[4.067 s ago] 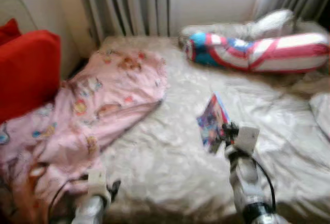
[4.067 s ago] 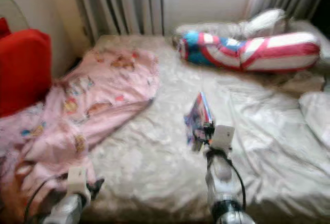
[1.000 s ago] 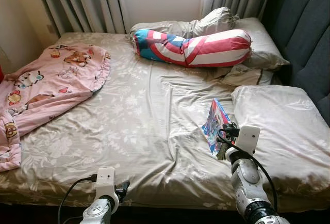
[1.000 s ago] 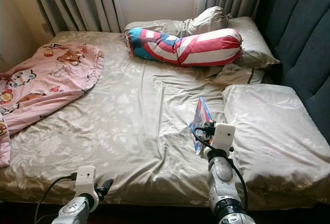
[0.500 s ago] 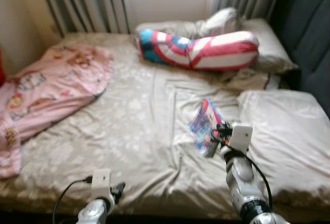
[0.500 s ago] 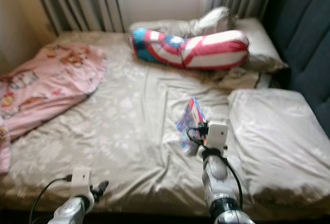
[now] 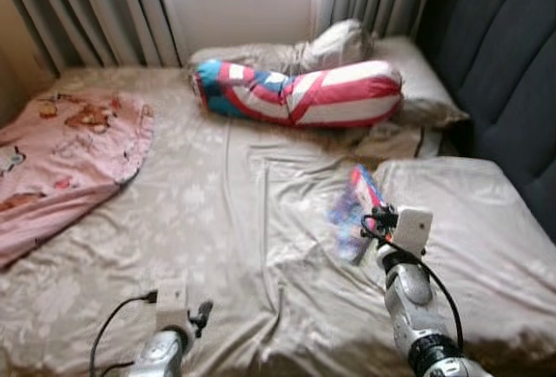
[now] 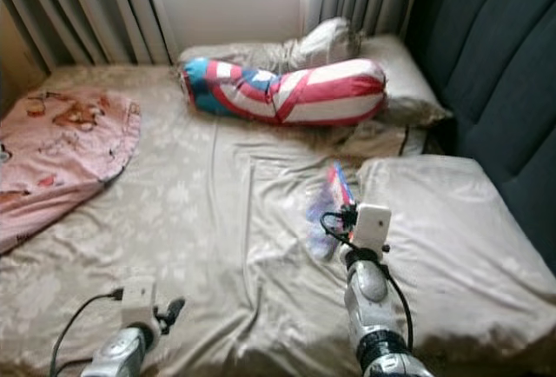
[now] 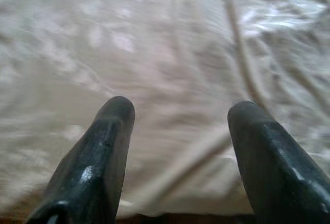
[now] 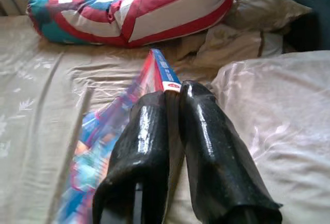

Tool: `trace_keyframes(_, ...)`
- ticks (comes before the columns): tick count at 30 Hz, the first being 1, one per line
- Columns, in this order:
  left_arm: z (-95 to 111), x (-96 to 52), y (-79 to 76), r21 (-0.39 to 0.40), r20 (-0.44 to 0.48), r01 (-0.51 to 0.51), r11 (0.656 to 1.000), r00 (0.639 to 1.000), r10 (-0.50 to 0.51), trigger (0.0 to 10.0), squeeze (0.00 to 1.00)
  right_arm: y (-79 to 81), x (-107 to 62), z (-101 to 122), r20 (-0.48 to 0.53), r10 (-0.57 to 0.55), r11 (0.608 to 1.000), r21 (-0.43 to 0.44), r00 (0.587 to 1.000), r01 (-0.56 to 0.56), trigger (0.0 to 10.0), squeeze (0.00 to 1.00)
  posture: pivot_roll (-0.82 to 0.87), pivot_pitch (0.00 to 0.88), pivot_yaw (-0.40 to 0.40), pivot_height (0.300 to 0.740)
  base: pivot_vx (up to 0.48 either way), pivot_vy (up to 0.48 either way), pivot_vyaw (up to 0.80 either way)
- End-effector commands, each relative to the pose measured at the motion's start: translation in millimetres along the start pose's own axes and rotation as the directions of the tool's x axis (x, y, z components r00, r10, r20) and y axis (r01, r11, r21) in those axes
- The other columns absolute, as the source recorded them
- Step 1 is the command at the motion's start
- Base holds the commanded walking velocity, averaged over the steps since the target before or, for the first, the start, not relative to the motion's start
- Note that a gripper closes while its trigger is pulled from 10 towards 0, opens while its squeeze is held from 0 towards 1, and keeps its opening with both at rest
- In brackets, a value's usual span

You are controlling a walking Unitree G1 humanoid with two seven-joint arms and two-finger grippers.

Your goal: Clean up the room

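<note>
**Book in hand over the bed**

Our right tool [image 7: 372, 223] pinches a colourful book [image 10: 98, 157] edge-up above the bed [image 7: 217, 221], just beside the pillow [image 7: 469, 212]; its long axis points toward the bolster. Our left tool [image 9: 178, 146] hangs wide apart, idle.

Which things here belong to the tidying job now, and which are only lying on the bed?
Job in hand:
- book, held upright above the sheet
- right gripper, shut on the book

Just lying about:
- striped bolster
- pink blanket
- pillow
- left gripper, open, idle over the sheet
</note>
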State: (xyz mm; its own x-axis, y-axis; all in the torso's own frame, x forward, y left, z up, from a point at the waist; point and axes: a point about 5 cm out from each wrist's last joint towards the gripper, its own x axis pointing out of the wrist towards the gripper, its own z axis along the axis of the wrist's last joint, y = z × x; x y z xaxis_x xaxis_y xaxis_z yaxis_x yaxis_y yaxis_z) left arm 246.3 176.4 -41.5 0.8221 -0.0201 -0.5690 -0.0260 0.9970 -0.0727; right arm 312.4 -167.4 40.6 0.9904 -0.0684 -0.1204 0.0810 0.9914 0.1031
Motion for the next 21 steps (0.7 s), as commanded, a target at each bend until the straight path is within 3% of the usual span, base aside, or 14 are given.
trace_keyframes(1, -7.3, -4.1, 11.8, 0.014, -0.026, -0.03, 0.999, 0.999, 0.03, 10.0, 0.0, 2.8, 4.8, 11.2, 0.051, 0.014, 1.0, 0.002, 0.999, -0.014, 10.0, 0.0, -0.1, 0.0, -0.017, 0.74, 0.0, 0.0, 0.0)
trace_keyframes(5, -6.6, -4.0, 11.5, 0.016, -0.021, -0.028, 0.999, 0.999, 0.028, 10.0, 0.0, 9.0, 4.4, 11.2, 0.056, 0.059, 0.998, 0.009, 0.997, -0.06, 10.0, 0.0, -0.1, 0.0, -0.014, 0.74, 0.0, 0.0, 0.0)
trace_keyframes(21, -8.4, -4.9, 11.0, 0.018, -0.021, -0.018, 1.0, 1.0, 0.019, 10.0, 0.0, 3.9, 4.4, 10.9, 0.053, 0.026, 1.0, 0.0, 0.998, -0.026, 10.0, 0.0, -0.1, 0.0, -0.012, 0.74, 0.0, 0.0, 0.0)
